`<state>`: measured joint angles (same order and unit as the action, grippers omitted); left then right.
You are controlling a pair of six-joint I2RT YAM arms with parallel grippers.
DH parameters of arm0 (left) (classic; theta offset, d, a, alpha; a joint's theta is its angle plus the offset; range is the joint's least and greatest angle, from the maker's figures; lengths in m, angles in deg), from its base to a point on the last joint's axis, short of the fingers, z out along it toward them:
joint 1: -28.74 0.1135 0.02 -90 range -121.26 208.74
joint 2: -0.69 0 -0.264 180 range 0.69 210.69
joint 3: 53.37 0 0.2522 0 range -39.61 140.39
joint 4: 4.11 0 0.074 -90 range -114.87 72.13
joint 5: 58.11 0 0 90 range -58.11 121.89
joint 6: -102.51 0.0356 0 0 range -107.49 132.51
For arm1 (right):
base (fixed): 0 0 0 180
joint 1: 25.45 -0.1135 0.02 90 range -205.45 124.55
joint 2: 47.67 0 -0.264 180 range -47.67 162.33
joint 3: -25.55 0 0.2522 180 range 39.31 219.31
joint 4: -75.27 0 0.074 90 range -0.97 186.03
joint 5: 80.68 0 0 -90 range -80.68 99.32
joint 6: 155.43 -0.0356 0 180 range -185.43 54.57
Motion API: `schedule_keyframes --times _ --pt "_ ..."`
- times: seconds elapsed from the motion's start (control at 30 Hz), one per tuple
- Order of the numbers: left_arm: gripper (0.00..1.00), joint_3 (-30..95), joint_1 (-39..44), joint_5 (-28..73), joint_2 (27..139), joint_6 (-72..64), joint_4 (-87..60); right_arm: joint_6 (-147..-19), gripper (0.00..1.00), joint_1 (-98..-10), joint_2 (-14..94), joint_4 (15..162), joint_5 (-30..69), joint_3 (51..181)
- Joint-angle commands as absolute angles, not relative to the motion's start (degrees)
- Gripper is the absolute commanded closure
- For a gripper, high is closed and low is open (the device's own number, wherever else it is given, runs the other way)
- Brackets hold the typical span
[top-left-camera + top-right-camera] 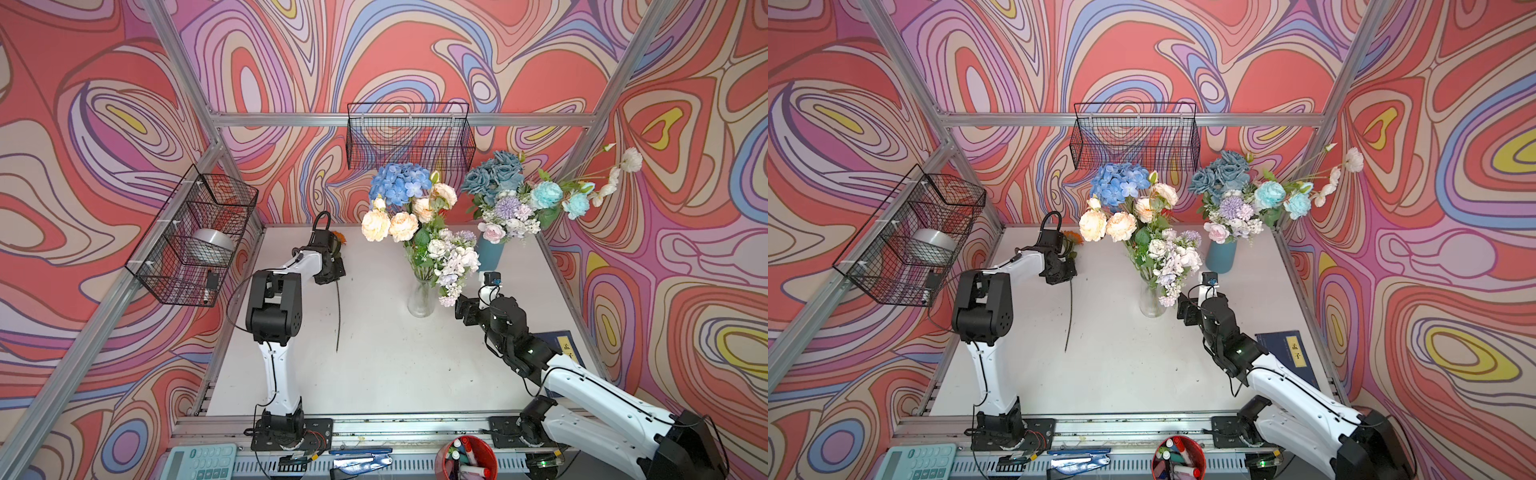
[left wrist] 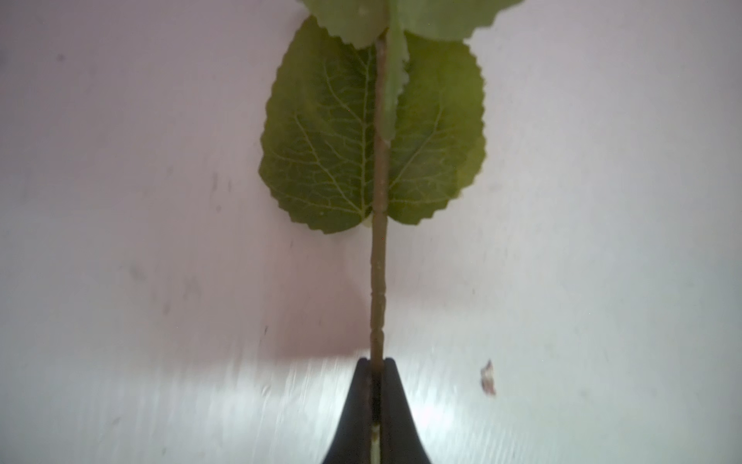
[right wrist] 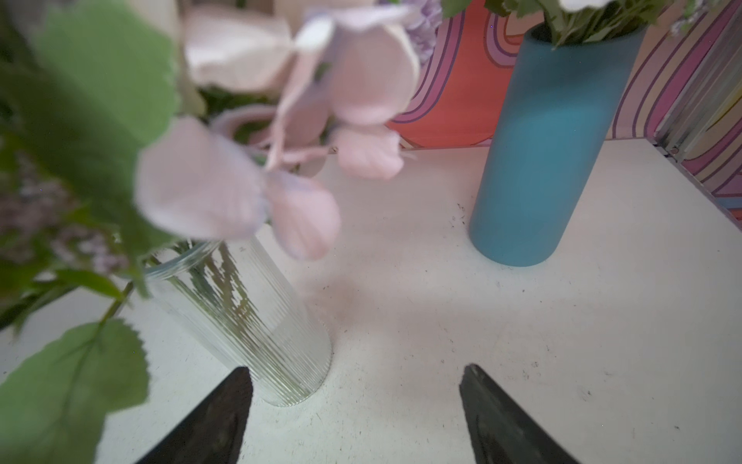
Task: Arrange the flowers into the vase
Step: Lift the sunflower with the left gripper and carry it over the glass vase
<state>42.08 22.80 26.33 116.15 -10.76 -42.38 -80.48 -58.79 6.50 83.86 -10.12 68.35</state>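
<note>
Both top views: ribbed glass vase (image 1: 421,297), mid-desk (image 1: 374,374), holding blue hydrangea (image 1: 399,185), peach roses (image 1: 388,226) and lilac blooms (image 1: 1177,259). Blue vase (image 1: 490,254) behind it to the right, holding teal roses (image 1: 494,174). Orange-headed flower (image 1: 337,237) by my left arm; its stem (image 1: 338,316) runs along the desk toward the front.

Left wrist view: my left jaws pressed together on the stem; serrated leaf (image 2: 321,152) beyond.

Right wrist view: my right jaws spread, empty, well above the desk near the ribbed glass vase; blurred lilac petals (image 3: 361,80) hang across its mouth.

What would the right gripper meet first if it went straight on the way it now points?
Probably the glass vase, just ahead of the right gripper, toward one side of its open jaws; depth is hard to judge.
</note>
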Motion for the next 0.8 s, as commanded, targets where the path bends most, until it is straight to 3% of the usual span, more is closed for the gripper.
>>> schedule_keyframes --times 0.0,0.33,0.57,0.77 --pt "1.00 37.0 23.1 24.8 106.9 -13.6 -35.2 -80.6 0.16 -58.6 7.3 82.0 -9.7 68.4" --pt "1.00 14.9 23.0 17.2 78.8 -23.0 -13.2 -81.2 0.16 -58.6 8.5 79.8 -10.4 68.6" --pt "1.00 3.8 20.3 22.1 58.4 -27.6 2.0 -82.1 0.16 -58.6 9.9 78.2 -9.9 69.0" --pt "1.00 0.9 15.4 25.0 49.4 -27.4 11.9 -83.2 0.16 -58.6 11.0 77.5 -9.8 69.6"
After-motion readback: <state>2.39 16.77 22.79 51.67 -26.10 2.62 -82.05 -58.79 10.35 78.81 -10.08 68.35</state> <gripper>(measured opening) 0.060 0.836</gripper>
